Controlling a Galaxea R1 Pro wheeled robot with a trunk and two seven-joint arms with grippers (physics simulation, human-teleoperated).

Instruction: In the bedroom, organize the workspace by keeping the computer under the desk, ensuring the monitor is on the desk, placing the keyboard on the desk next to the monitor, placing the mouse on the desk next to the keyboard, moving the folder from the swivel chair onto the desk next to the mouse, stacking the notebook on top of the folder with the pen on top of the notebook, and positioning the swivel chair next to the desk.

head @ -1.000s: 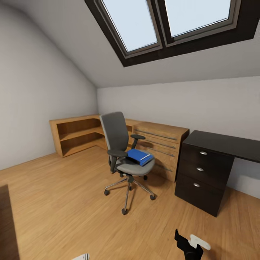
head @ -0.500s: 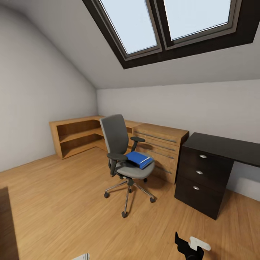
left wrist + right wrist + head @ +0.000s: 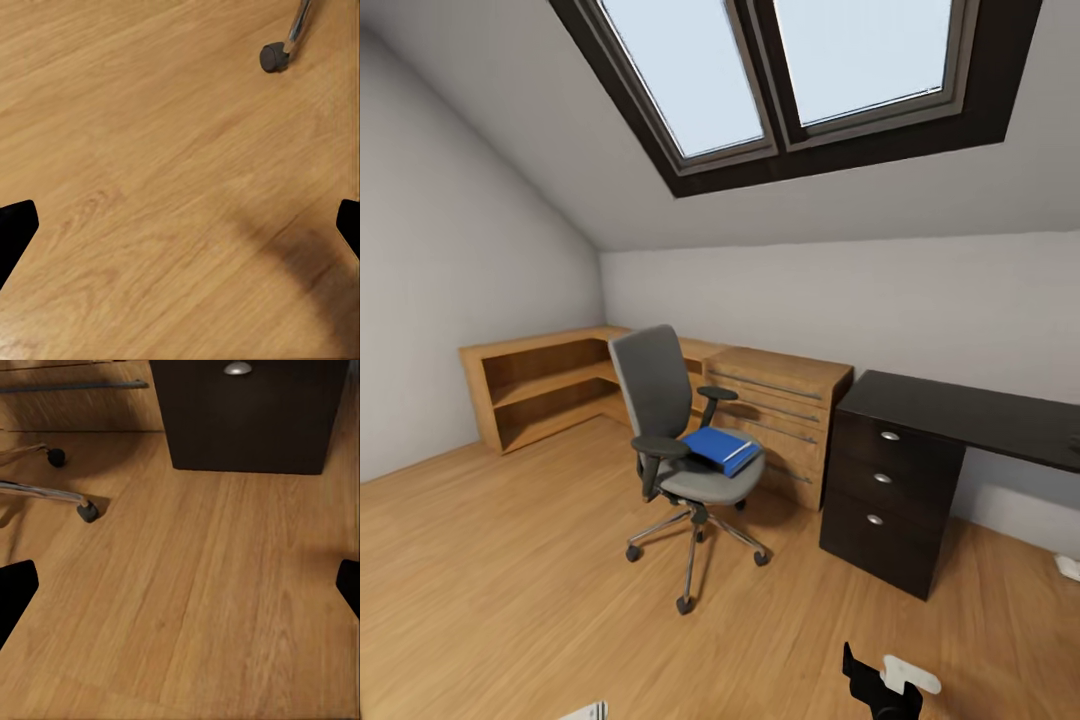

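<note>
Wooden floor (image 3: 510, 560) fills more of the head view than a second ago, because the camera has swung right; the furniture itself has not moved. More of the black desk (image 3: 960, 410) now shows, its top bare where visible. Well left of it stands the chair (image 3: 675, 420), with the blue folder (image 3: 720, 450) on its seat. Left fingers (image 3: 180, 225) and right fingers (image 3: 180, 585) are spread wide, holding nothing. Judging by this, the robot is turning right, toward the desk.
</note>
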